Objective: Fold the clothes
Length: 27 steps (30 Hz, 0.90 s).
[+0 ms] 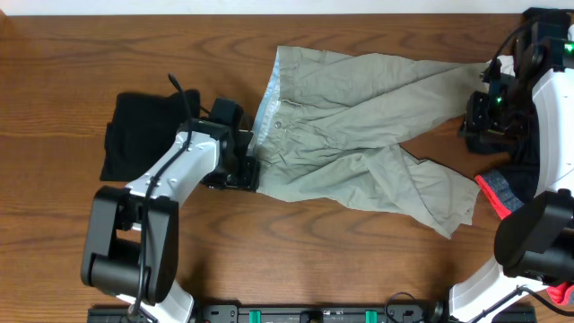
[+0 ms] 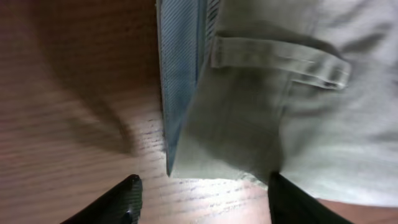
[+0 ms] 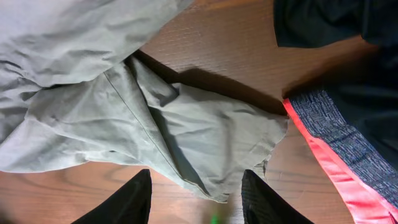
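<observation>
Brown wood-grain surface (image 1: 269,269) fills the overhead view. The shorts (image 1: 350,99) lie spread across its middle toward the far edge, with the waistband to the left and two legs splaying toward the right edge. A black garment (image 1: 134,135) sits near the left edge, apart from the shorts. A dark garment with a coral band (image 1: 504,196) lies by the right edge, close to the nearer leg's hem.

Our left end effector (image 1: 244,172) hangs at the near corner of the waistband. Its jaws are wide, the blue-lined corner is just ahead, and nothing is pinched. Our right end effector (image 1: 484,115) hovers by the end of the far leg, jaws partly apart and also empty.

We judge the fold has not begun and that this is the reach for the first grips. Next we need each end effector down onto an edge, closing on cloth only, then a matched lift to bring one half over the other.
</observation>
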Each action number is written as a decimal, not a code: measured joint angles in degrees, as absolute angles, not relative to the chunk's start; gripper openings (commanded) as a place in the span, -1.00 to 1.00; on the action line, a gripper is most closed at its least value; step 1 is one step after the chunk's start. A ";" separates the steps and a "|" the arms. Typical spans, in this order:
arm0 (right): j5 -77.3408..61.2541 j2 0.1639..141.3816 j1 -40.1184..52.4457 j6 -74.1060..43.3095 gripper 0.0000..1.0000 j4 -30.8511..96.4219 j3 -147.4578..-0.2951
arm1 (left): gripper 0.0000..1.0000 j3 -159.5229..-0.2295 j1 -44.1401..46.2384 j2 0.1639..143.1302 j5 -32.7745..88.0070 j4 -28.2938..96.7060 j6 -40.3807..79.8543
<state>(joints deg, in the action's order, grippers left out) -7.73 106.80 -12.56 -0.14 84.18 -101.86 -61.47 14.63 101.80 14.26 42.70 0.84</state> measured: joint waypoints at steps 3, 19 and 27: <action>-7.73 106.80 -12.56 -0.12 -0.09 84.20 -101.86 | 0.34 -61.47 14.63 102.76 15.53 41.98 1.32; -7.73 106.80 -12.56 -0.12 -0.10 83.90 -101.86 | -0.88 -61.47 14.61 103.63 18.11 39.70 1.52; -7.70 106.80 -12.56 -0.05 -0.11 86.67 -101.86 | -0.88 -61.52 13.08 100.84 18.11 39.86 1.50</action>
